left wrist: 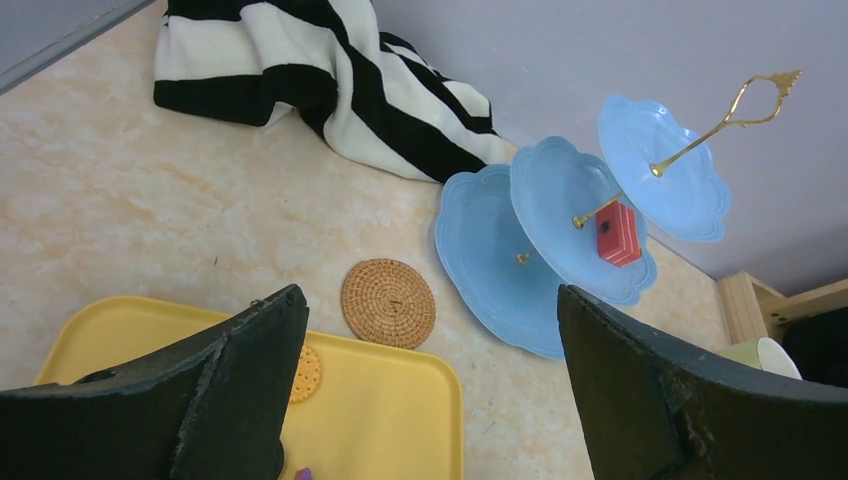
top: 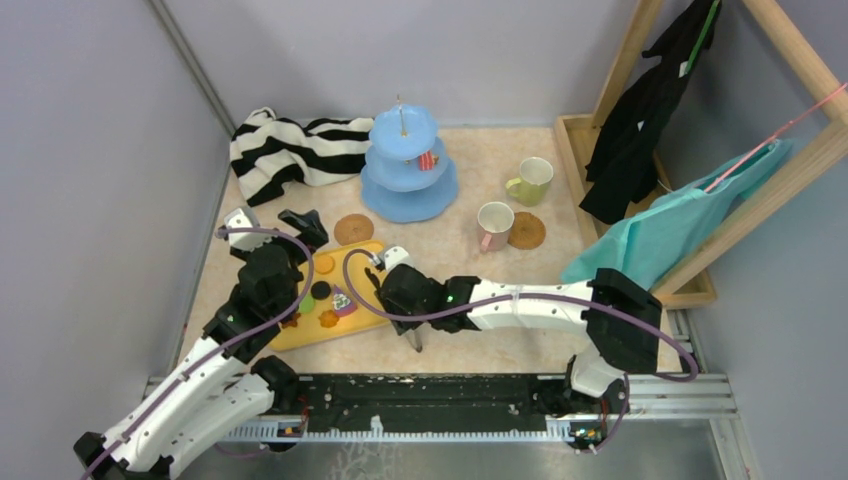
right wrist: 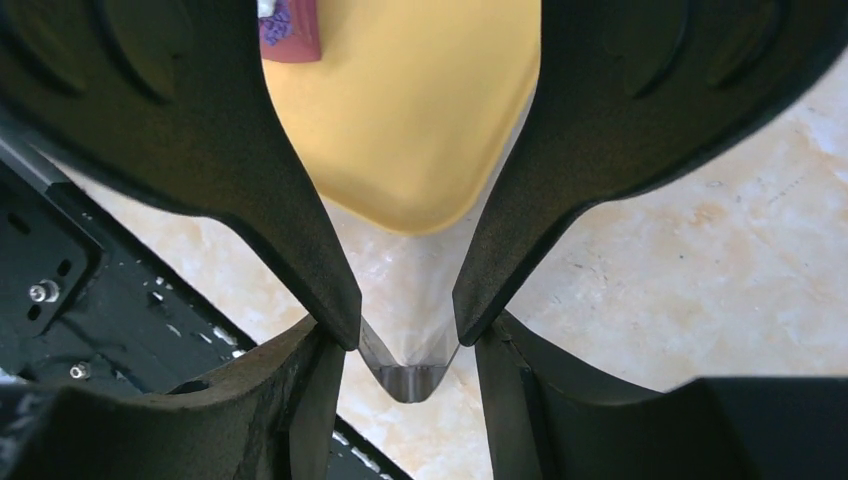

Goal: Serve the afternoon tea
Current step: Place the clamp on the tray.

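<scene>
We find the left gripper (left wrist: 430, 298) spread wide with nothing between its fingers (left wrist: 245, 385), poised above the far part of the yellow tray (left wrist: 390, 415). The right gripper (right wrist: 403, 335) hangs over the table (right wrist: 700, 270) just off the tray's near right corner. Its fingers are part open, with a pair of black-jawed tongs with a shiny metal end held between them. On the tray lie the toy treats: an orange round cookie (top: 323, 264), a black round cookie (top: 320, 290), a pink cake slice (top: 342, 300) with purple topping, and a few more small pieces partly hidden by the left arm. The light-blue three-tier stand (top: 405, 170) stands upright at the back of the table, with one red cake piece (left wrist: 618, 232) on its middle tier. One cork coaster (top: 353, 229) lies just beside the tray's far edge, apart from the stand. The other coaster (top: 526, 231) lies just to the right of the pink-handled cup (top: 494, 225), and the yellow-green cup (top: 532, 180) stands behind it; both cups are upright on the tabletop. A black-and-white striped cloth (top: 290, 150) is bunched in the far left corner.
</scene>
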You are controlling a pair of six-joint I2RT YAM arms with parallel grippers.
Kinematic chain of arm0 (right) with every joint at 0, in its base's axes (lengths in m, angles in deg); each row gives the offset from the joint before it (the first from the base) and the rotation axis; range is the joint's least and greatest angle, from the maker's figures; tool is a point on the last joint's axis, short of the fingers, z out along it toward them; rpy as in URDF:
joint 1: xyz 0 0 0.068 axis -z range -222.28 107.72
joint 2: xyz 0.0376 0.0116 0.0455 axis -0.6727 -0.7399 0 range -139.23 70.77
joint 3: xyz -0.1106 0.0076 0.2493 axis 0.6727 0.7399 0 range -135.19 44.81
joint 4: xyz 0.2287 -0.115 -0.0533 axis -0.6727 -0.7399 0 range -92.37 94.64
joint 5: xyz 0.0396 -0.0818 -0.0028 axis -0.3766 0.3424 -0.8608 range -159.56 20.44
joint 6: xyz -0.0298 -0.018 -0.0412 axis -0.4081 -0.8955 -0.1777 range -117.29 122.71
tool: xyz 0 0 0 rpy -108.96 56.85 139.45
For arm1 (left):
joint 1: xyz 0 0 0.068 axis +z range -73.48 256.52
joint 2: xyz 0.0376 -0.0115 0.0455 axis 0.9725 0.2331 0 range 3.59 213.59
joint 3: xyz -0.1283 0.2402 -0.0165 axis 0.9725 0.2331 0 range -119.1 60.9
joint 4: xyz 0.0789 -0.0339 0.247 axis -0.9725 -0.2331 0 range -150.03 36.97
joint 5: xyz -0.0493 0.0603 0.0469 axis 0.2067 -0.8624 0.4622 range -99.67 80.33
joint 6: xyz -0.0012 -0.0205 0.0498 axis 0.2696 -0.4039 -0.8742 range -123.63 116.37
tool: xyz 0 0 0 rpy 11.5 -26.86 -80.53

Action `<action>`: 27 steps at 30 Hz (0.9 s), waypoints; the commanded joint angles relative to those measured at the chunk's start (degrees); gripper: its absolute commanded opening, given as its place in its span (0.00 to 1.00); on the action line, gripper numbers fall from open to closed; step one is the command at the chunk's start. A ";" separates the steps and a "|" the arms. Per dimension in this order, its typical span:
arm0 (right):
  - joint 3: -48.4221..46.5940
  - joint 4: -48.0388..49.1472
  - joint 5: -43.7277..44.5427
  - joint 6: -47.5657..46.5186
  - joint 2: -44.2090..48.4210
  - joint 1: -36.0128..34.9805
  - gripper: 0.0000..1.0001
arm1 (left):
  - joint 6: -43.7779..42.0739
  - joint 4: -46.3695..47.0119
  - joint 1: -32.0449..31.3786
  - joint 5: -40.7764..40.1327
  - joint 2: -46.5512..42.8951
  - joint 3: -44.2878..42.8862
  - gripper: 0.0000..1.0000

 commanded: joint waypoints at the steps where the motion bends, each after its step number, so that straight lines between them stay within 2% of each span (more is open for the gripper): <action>1: -0.73 5.98 -2.80 -1.52 -0.93 -0.72 0.48 | -0.94 0.02 0.26 -1.07 -0.91 -1.62 0.99; 13: -13.56 5.66 3.92 -6.59 -13.76 -0.38 0.46 | -1.09 -0.88 0.25 -2.21 -2.38 -1.66 0.99; 27: -22.51 3.58 3.32 -7.79 -20.90 3.93 0.46 | -1.50 0.25 0.25 -2.31 -2.51 -0.38 0.99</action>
